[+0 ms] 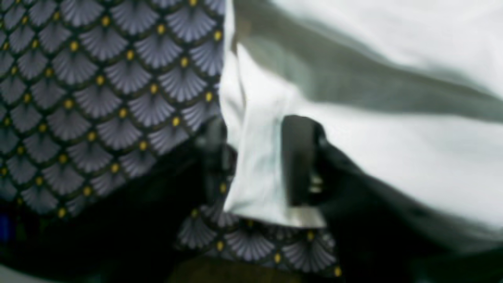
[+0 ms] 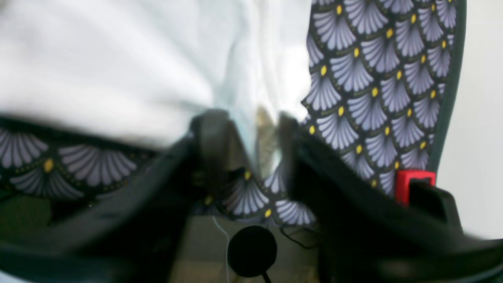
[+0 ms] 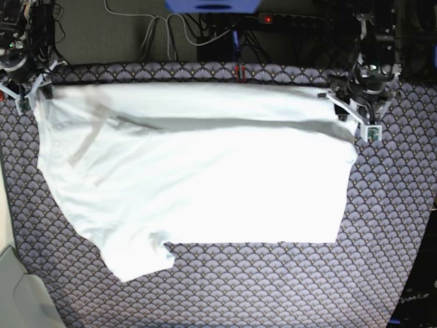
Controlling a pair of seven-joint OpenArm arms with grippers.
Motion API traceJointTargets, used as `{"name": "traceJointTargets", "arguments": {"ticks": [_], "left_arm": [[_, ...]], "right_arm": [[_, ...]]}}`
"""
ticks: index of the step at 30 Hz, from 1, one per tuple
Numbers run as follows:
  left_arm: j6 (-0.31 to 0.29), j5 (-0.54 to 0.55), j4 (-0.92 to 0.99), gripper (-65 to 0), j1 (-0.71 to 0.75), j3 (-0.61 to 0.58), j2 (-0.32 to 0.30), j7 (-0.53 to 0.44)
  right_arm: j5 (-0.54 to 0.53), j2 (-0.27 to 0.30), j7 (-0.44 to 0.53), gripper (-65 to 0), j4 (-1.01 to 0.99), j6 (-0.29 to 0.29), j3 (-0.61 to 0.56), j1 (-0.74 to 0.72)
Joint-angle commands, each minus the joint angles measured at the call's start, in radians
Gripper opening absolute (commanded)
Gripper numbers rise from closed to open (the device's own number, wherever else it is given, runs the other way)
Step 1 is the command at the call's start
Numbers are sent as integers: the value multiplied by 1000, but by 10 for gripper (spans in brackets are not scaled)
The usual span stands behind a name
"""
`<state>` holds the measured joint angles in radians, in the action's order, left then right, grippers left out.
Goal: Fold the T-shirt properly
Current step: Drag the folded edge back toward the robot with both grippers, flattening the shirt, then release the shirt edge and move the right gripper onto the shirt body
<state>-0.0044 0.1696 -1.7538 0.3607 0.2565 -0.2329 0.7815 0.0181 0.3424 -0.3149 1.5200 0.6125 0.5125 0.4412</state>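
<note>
Matt cloth on patterned cloth

The T-shirt [image 3: 205,184] looked soft, matt, wrinkled cotton; the tablecloth [image 3: 382,225] beneath it was smooth printed fabric.

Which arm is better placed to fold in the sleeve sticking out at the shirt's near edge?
Right. The sleeve of the T-shirt lies on the base view's left, the right gripper side; the left gripper sits at the opposite far corner and would likely have to cross the shirt.

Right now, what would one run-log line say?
task: fold T-shirt | stage: top edge folded | left end effector: at corner | right end effector: at corner
</note>
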Motion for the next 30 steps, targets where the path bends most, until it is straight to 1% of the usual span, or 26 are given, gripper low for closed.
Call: {"name": "traceJointTargets", "arguments": {"ticks": [1,2,4,7,11,14,16,18,19,21,22,23,24,25,26,28,30], "left_arm": [[-1,2,-13,-317,-1,5,-10,-21],[-1,2,-13,-305,-1,5,-10,-21],[-1,2,-13,-293,-1,5,-10,-21],[-1,2,-16,-291,4,7,-10,-21],[-1,2,-54,-293,18,13,-10,-30],[-1,2,-107,-301,30,13,-10,-33],[-1,2,-148,-341,30,13,-9,-33],[-1,2,-174,-414,30,11,5,-33],[-1,2,-180,-465,27,13,14,-33],[-1,0,-177,-593,21,7,27,-32],[-1,0,-173,-647,18,5,30,-27],[-1,2,-160,-650,10,0,42,-24],[-1,-6,-142,-640,4,-13,51,-21],[-1,-6,-120,-629,-1,-24,54,-21],[-1,-6,-102,-633,-1,-36,54,-21],[-1,-6,-67,-649,-1,-72,51,-30],[-1,-6,-39,-646,-2,-93,51,-32]], "right_arm": [[-10,22,15,-319,21,-13,15,0],[-10,22,15,-297,21,-13,15,0],[-10,22,15,-280,21,-13,15,5],[-10,21,16,-280,49,-13,15,25],[-10,16,23,-281,139,-13,16,57],[-10,-6,23,-296,204,-13,18,61],[-10,-22,23,-341,242,-13,27,61],[-10,-39,23,-399,268,-13,27,58],[-10,-44,23,-437,279,-13,25,58],[-10,-64,18,-532,293,-13,21,58],[-10,-76,18,-574,293,-13,16,54],[-8,-93,16,-622,293,-13,4,40],[-5,-107,16,-650,290,-13,-4,31],[-5,-116,16,-650,288,-13,-10,29],[-5,-125,16,-640,288,-13,-21,29],[-5,-138,16,-643,287,-13,-58,31],[-5,-138,15,-643,287,-13,-94,29]]}}
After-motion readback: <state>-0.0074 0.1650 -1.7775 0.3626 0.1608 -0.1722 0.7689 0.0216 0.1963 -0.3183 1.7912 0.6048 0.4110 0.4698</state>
